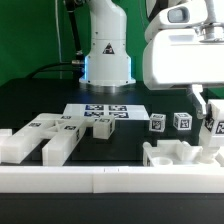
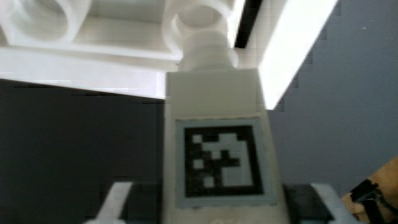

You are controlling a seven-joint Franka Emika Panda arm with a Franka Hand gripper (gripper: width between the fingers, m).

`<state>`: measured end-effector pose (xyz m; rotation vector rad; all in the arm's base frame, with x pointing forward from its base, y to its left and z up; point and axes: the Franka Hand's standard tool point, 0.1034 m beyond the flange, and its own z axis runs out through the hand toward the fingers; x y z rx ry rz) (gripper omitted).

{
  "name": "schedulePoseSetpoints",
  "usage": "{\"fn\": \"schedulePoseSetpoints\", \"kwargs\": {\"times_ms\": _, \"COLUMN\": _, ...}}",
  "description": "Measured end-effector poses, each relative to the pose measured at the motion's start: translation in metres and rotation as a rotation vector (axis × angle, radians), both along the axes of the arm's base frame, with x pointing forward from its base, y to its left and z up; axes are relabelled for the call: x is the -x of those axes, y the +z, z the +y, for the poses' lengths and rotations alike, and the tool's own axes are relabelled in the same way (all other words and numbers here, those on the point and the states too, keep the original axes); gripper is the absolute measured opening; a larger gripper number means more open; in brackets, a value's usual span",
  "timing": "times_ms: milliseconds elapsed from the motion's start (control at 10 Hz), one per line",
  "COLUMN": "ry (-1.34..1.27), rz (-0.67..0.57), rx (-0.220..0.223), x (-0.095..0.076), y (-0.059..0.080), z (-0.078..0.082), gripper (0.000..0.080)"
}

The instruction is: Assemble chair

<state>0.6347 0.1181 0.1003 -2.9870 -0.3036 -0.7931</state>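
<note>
1. the tool [image 2: 217, 203] is clamped on a long white bar [image 2: 217, 110] that carries a square tag, with a finger on each side of it.
2. the bar hangs at the exterior view's right, its far end close over a slotted white piece [image 1: 172, 153] lying on the counter [image 1: 40, 105]. i cannot tell whether the two touch.
3. the other chair parts lie loose: big blocks [image 1: 40, 138] at the exterior view's left, and small tagged blocks [image 1: 157, 122] in a row near the marker board [image 1: 105, 110].
4. nothing looks joined yet, so the job seems to be at an early stage.
5. still to do, by my reading: seat this bar in the slotted piece, then add every remaining block.
</note>
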Motion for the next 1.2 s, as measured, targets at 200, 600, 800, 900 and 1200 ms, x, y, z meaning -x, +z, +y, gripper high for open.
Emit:
{"fn": "schedulePoseSetpoints", "kwargs": {"times_ms": 200, "ry": 0.001, "rz": 0.000, "rx": 0.000, "x": 0.000, "y": 0.000, "z": 0.000, "gripper": 0.0291}}
{"fn": "schedulePoseSetpoints", "kwargs": {"times_ms": 600, "ry": -0.005, "rz": 0.074, "rx": -0.041, "x": 0.004, "y": -0.006, "z": -0.016, "gripper": 0.0291}}
{"fn": "schedulePoseSetpoints", "kwargs": {"times_ms": 800, "ry": -0.010, "rz": 0.074, "rx": -0.062, "x": 0.003, "y": -0.003, "z": -0.003, "gripper": 0.0291}}
{"fn": "schedulePoseSetpoints", "kwargs": {"times_ms": 900, "ry": -0.006, "rz": 0.074, "rx": -0.056, "x": 0.003, "y": -0.004, "z": -0.005, "gripper": 0.0291}}
{"fn": "schedulePoseSetpoints", "kwargs": {"times_ms": 1200, "ry": -0.005, "rz": 0.047, "rx": -0.059, "x": 0.001, "y": 0.001, "z": -0.004, "gripper": 0.0291}}
